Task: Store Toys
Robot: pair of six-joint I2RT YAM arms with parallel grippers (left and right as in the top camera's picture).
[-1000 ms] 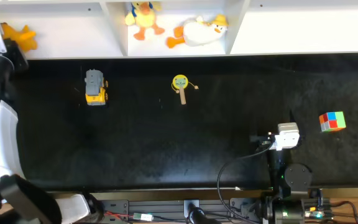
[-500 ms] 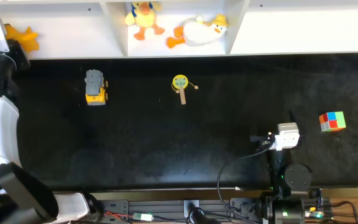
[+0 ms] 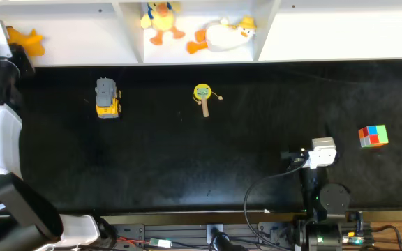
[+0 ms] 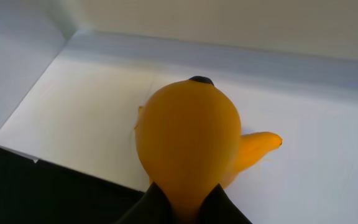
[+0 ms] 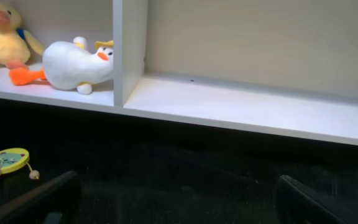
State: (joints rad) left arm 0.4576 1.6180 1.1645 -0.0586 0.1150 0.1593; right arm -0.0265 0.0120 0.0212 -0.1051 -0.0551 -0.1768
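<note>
An orange toy (image 4: 188,137) lies on the floor of the white shelf's left compartment (image 4: 73,124), at the far left of the top view (image 3: 28,40). My left gripper (image 4: 185,210) is shut on its near end, with dark fingers (image 4: 145,208) on either side. A yellow toy truck (image 3: 107,97), a small rattle drum (image 3: 202,94) and a coloured cube (image 3: 373,136) lie on the black mat. My right gripper (image 5: 176,211) is held open well above the mat near its base (image 3: 306,157), facing the shelf, with nothing between its fingers (image 5: 36,199).
A yellow duck plush (image 3: 160,19) and a white goose plush (image 3: 223,35) lie in the shelf's middle compartment. The right compartment (image 5: 253,106) holds nothing. White dividers (image 5: 128,50) separate the compartments. Open mat stretches between the loose toys.
My left arm has shifted slightly at the shelf's left compartment, the orange toy with it. The right arm and the loose toys have not moved.
</note>
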